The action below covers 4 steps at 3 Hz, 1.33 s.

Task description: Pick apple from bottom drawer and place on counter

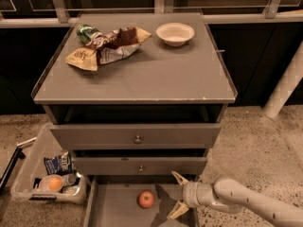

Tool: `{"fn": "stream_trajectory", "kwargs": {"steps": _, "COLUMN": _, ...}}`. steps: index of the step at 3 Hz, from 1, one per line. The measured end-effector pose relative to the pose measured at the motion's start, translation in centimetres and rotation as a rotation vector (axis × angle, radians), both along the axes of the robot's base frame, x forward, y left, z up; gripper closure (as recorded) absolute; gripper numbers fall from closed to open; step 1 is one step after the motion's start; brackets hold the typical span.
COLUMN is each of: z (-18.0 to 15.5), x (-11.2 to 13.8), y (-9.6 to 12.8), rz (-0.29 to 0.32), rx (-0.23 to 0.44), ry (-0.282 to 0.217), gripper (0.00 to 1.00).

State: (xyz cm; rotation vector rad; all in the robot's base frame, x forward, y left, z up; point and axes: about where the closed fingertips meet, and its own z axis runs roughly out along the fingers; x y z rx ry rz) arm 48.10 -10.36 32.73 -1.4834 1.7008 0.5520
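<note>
The small red apple point(146, 199) lies on the flat floor of the pulled-out bottom drawer point(111, 209), near its middle. My gripper point(174, 196) comes in from the lower right on a white arm; its two yellowish fingers are spread open, and it hovers over the right part of the drawer, a short way right of the apple and apart from it. The grey counter point(156, 74) is the cabinet top above.
On the counter lie crumpled snack bags point(106, 48) and a white bowl point(175, 33). Two knobbed drawers point(137, 137) sit above the bottom one. A clear bin point(33, 183) with a pale orange fruit point(54, 183) stands on the floor at left.
</note>
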Motion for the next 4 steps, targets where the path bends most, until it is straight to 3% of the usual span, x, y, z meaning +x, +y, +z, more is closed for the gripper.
{"fn": "stream_trajectory", "kwargs": {"steps": 2, "z": -1.9, "x": -0.6, "y": 1.2, "rz": 0.000, "rx": 0.004, "ry": 0.027, "gripper": 0.00}}
{"fn": "stream_trajectory", "kwargs": {"steps": 4, "z": -9.8, "x": -0.6, "y": 5.8, "rz": -0.012, "rx": 0.034, "ry": 0.147, "gripper": 0.00}}
